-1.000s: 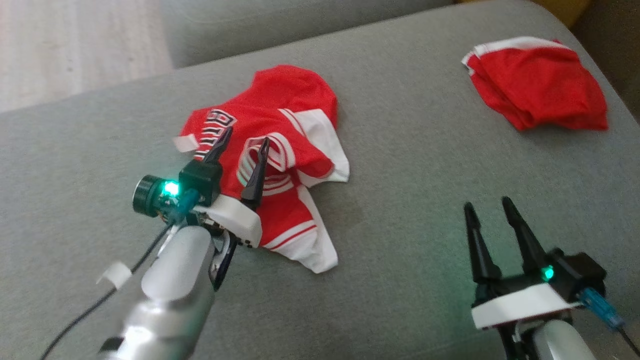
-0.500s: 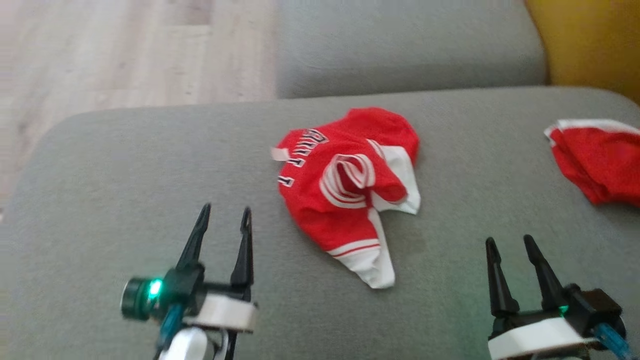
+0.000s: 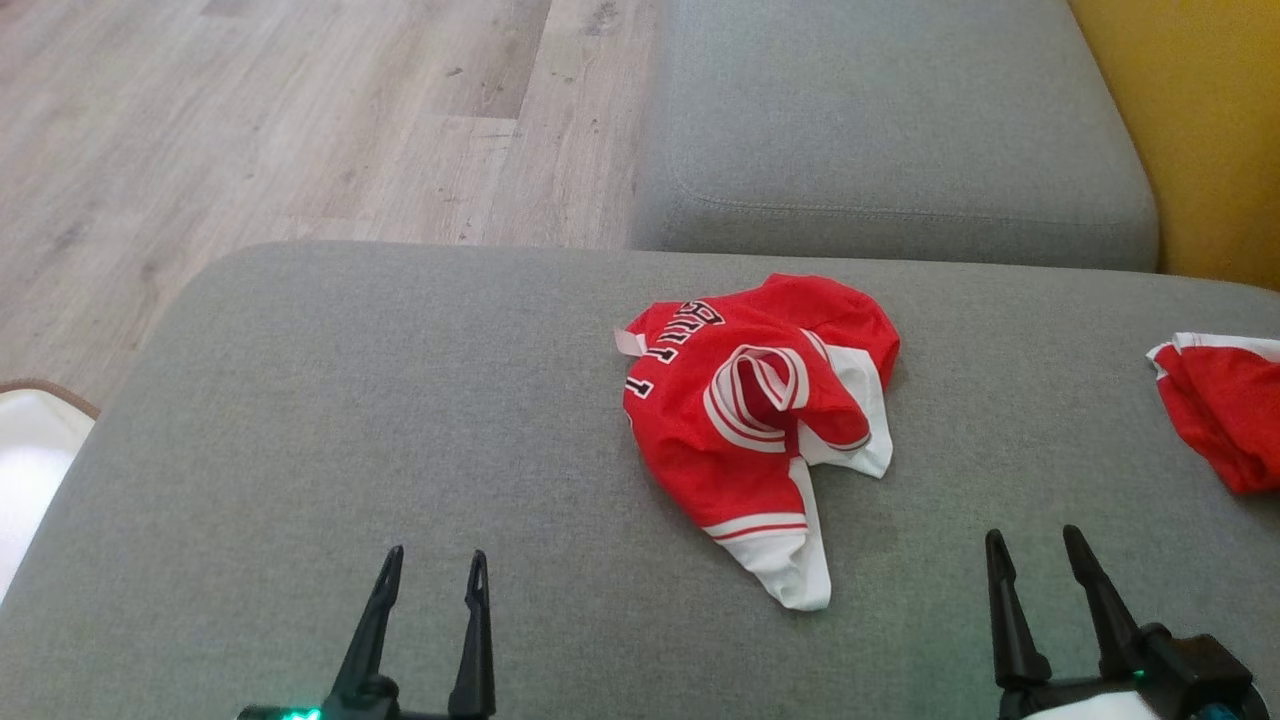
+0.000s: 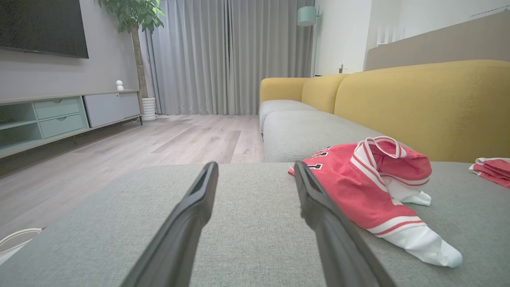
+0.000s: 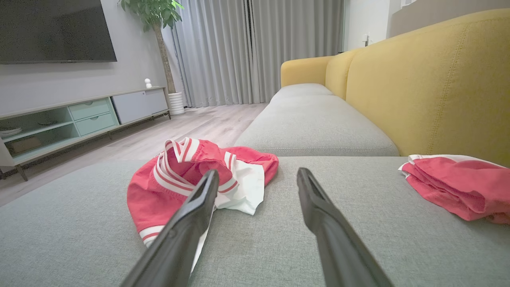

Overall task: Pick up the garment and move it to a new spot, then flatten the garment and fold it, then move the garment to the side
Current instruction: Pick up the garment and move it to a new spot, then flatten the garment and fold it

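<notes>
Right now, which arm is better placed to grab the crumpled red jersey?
Probably the right. Both are open and empty, but the right gripper sits nearer the white hem of the red jersey than the left gripper does.

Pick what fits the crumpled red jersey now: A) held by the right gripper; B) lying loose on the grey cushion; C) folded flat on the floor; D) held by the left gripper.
B: the jersey lies crumpled on the cushion, with the left gripper and right gripper both open and short of it.
</notes>
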